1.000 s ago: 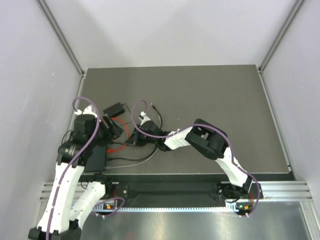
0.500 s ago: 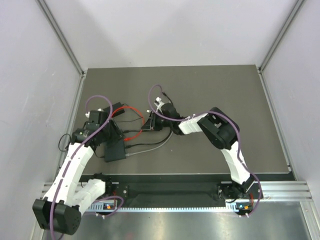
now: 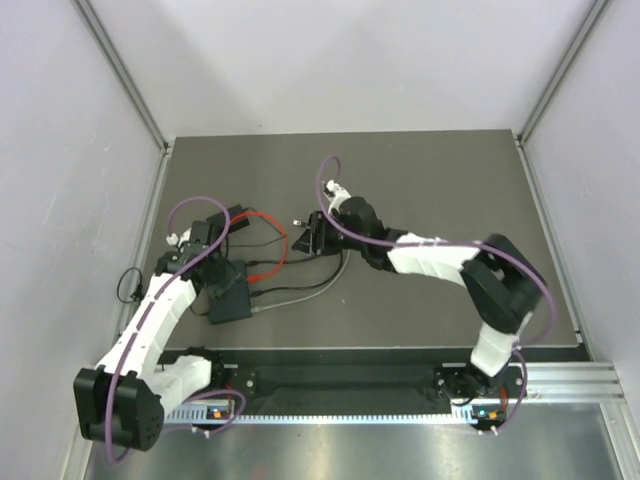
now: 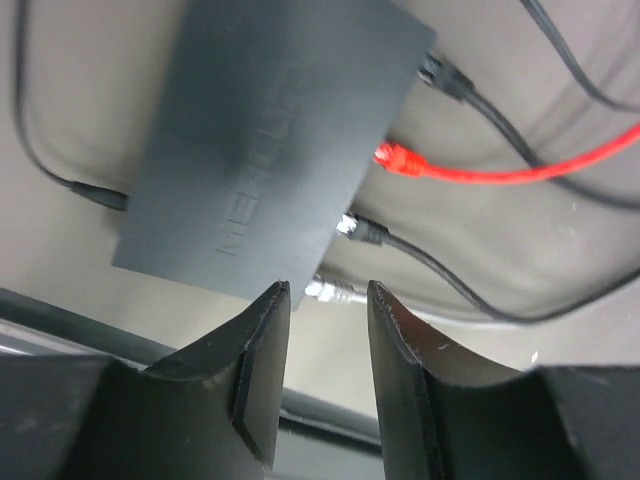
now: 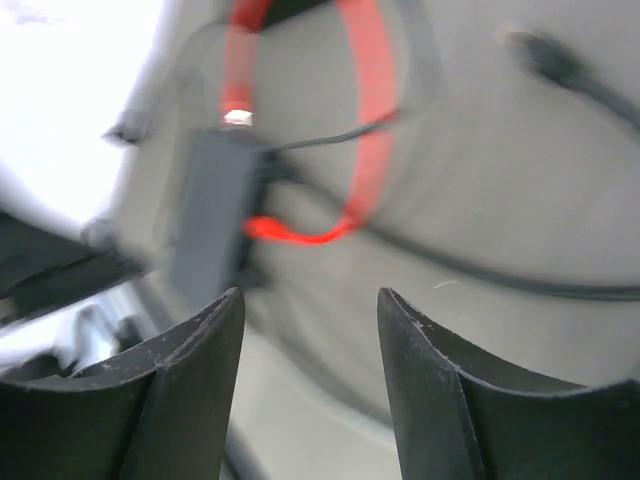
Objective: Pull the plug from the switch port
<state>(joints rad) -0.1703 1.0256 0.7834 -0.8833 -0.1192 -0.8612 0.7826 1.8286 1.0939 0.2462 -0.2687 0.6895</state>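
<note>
The switch (image 3: 230, 300) (image 4: 270, 140) is a flat dark grey box lying at the left of the mat. Along one thin edge sit a black plug (image 4: 445, 78), a red plug (image 4: 400, 158), another black plug (image 4: 365, 232) and a silver plug (image 4: 330, 292). My left gripper (image 3: 214, 272) (image 4: 328, 295) hovers open over the switch's near corner and holds nothing; the silver plug shows past its tips. My right gripper (image 3: 301, 242) (image 5: 312, 300) stands open and empty to the right of the switch, over the red cable (image 3: 280, 240) (image 5: 370, 110).
A black adapter brick (image 3: 232, 213) lies behind the left wrist. A loose black cable end (image 3: 297, 222) (image 5: 545, 55) rests beside the right gripper. A grey cable (image 3: 310, 292) runs from the switch across the mat. Walls enclose three sides.
My right gripper has opened and swung back and to the right, away from the switch. The left arm has come down toward the switch and its jaws have narrowed.
</note>
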